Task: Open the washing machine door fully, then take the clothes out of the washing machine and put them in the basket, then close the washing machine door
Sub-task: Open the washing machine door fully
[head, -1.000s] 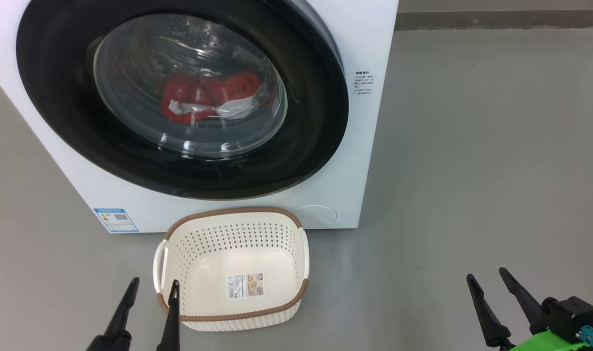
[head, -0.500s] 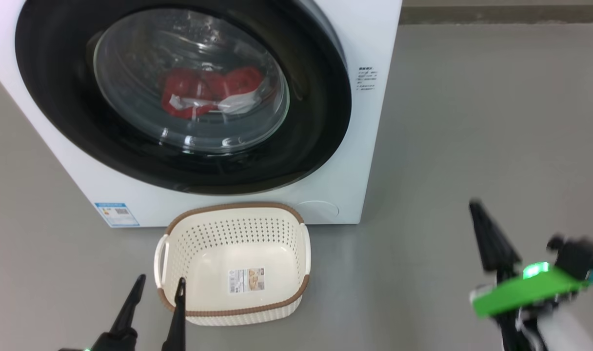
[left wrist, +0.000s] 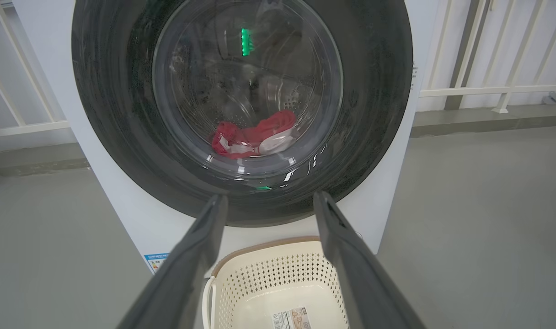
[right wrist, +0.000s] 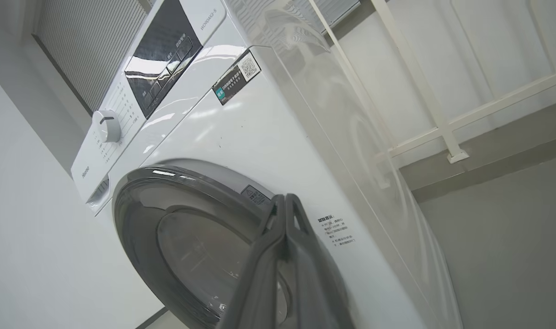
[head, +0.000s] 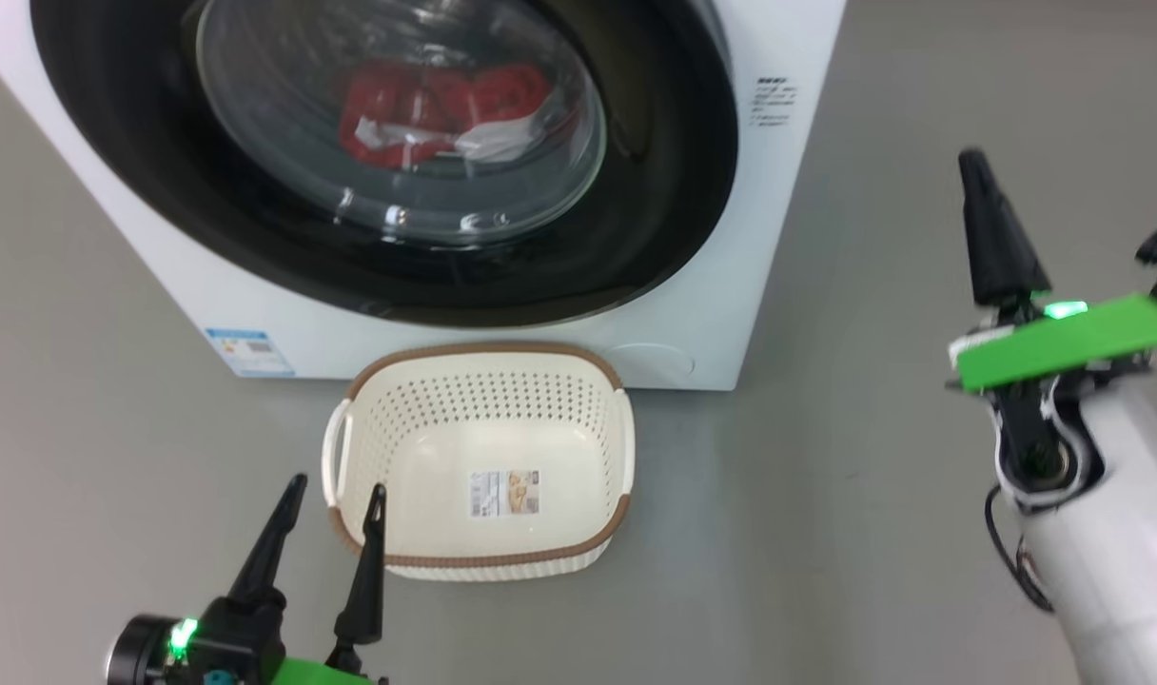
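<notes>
Right pincer [head: 974,171] pinched shut, empty, raised well right of the washing machine [head: 788,238] — washing machine door [head: 664,209] closed, its right edge to the left and ahead, nearer this arm than the other. Left pincer [head: 339,487] spread wide, empty, low beside the basket [head: 483,348], aimed at door centre. Clothes [head: 426,105] inside, behind the door's window. Likely a leftward reach to hook that edge — grab point not discernible.

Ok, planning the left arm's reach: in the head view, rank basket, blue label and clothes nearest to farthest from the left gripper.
1. Basket, right beside the left gripper, on its right.
2. Blue label, farther ahead on the washer, at its lower left corner.
3. Clothes, deepest, behind the door glass.
</notes>
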You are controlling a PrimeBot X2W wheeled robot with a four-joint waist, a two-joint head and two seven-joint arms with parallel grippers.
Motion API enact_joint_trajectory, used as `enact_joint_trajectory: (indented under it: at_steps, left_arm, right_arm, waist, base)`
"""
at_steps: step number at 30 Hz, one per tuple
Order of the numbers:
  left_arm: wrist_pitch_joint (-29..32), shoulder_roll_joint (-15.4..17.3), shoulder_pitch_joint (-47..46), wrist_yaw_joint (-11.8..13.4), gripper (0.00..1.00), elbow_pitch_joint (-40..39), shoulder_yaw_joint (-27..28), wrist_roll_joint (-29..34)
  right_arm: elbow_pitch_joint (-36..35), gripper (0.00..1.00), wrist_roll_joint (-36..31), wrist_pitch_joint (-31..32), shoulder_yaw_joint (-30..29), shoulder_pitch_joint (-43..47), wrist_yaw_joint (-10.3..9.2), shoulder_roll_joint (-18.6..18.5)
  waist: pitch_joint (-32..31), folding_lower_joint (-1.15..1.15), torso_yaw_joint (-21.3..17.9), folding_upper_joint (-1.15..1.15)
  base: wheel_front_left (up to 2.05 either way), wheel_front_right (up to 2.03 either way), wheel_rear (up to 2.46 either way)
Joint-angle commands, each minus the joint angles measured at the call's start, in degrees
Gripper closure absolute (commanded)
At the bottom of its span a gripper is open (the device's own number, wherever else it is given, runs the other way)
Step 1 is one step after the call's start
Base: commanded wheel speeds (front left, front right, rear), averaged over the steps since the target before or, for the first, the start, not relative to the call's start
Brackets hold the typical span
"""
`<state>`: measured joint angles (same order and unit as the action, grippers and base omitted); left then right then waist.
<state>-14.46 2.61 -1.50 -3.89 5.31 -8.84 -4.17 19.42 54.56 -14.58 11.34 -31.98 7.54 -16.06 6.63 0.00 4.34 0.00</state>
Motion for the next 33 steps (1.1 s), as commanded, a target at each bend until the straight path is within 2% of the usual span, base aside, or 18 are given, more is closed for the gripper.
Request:
enact_joint_trajectory:
  at_steps: [1, 6, 12, 15, 23, 27, 33]
  left_arm:
    - [-0.54, 0.29, -2.35, -0.64, 0.0, -1.64, 1.55, 0.27]
    - [-0.54, 0.28, -3.65, -0.69, 0.0, -1.76, 0.82, -0.17]
    - [-0.54, 0.28, -5.81, -0.82, 0.0, -1.78, -0.51, -0.42]
    - [-0.54, 0.27, -6.35, -0.78, 0.0, -1.78, -0.85, -0.52]
    - [-0.54, 0.27, -8.22, -0.59, 0.0, -1.69, -2.44, -1.25]
    - [-0.54, 0.27, -9.17, -0.31, 0.0, -1.84, -3.16, -1.63]
    - [-0.54, 0.27, -10.67, -0.17, 0.0, -2.21, -3.97, -1.97]
  right_arm:
    - [0.06, 1.0, 2.91, -0.32, 2.35, -3.06, -0.05, -0.86]
    - [3.45, 1.0, 11.53, 1.03, 6.1, -9.89, -0.05, -2.56]
    - [6.85, 1.0, 22.3, 5.74, 9.15, -18.21, -0.05, -5.14]
    - [7.9, 1.0, 24.76, 7.57, 9.76, -20.25, -0.05, -5.69]
    - [12.35, 1.0, 35.09, 20.95, 10.41, -26.33, -0.05, -7.17]
    - [14.74, 1.0, 39.64, 27.09, 8.76, -28.9, -0.05, -7.01]
    - [17.95, 1.0, 42.35, 35.11, 7.68, -32.3, -0.05, -7.13]
  waist:
    - [1.59, 0.0, 1.46, 0.0]
    - [3.42, 0.0, 2.48, 0.0]
    - [5.99, 0.0, 4.09, 0.0]
    - [6.64, 0.0, 4.51, 0.0]
    - [9.09, 0.0, 6.33, 0.0]
    - [10.75, 0.0, 7.12, 0.0]
    - [13.01, 0.0, 8.18, 0.0]
  base:
    - [0.0, 0.0, 0.0]
    - [0.0, 0.0, 0.0]
    - [0.0, 0.0, 0.0]
    - [0.0, 0.0, 0.0]
    - [0.0, 0.0, 0.0]
    - [0.0, 0.0, 0.0]
    - [0.0, 0.0, 0.0]
